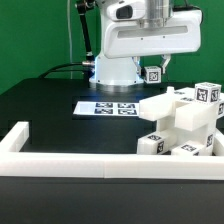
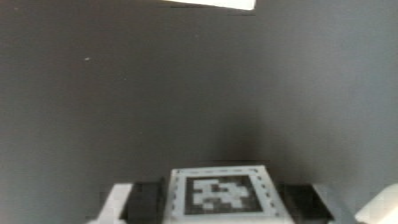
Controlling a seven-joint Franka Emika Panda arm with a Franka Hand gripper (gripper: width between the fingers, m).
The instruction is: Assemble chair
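Observation:
My gripper [image 1: 152, 66] hangs high above the black table, at the back right, shut on a small white chair piece [image 1: 153, 74] with a black-and-white tag. In the wrist view that tagged piece [image 2: 221, 192] sits between the two fingers [image 2: 130, 202], with the gripper [image 2: 222, 208] closed round it. The other chunky white chair pieces [image 1: 183, 122], also tagged, lie heaped at the exterior view's right, below and in front of the gripper. The held piece touches none of them.
The marker board [image 1: 110, 107] lies flat on the table [image 1: 50, 105] in front of the robot's base [image 1: 115, 70]. A long white border rail [image 1: 60, 160] runs along the front and turns back at the exterior view's left. A white corner [image 2: 222, 3] shows in the wrist view.

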